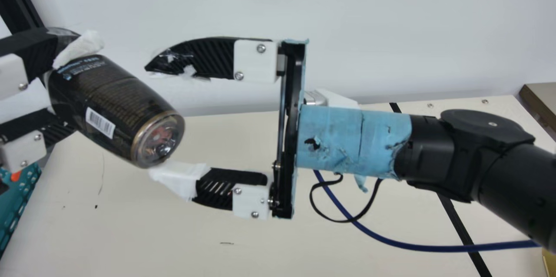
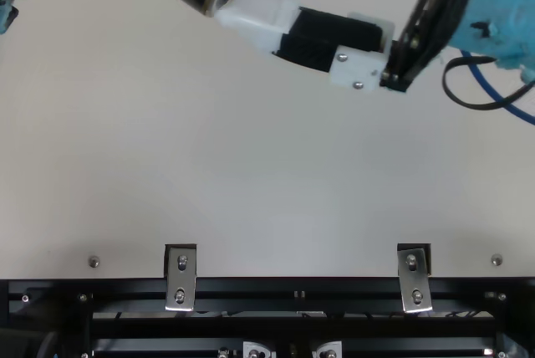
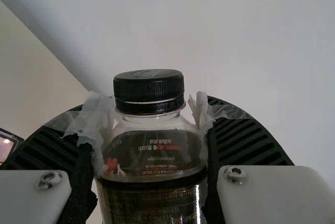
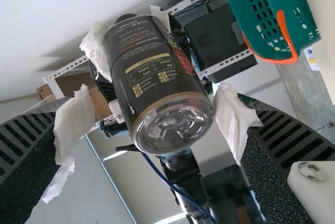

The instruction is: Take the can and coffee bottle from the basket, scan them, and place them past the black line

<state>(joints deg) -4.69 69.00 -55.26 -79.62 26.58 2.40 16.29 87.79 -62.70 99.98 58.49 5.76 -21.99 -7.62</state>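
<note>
Grasps coffee bottle [image 1: 108, 99] tilted in left tool [image 1: 69, 90] above desk [image 1: 173, 233]; points base toward right tool [image 1: 150, 120], released and spread wide.

You have open room between the spread fingers of the right end effector [image 1: 149, 120], more by the upper finger than the lower, where the black cylindrical bottle [image 1: 113, 107] crowds in. The left end effector [image 1: 84, 86] blocks the far side (gripping the bottle). Over the flat cream surface [image 1: 165, 229], a thin blue cable [image 1: 417, 248] crosses your way.
</note>
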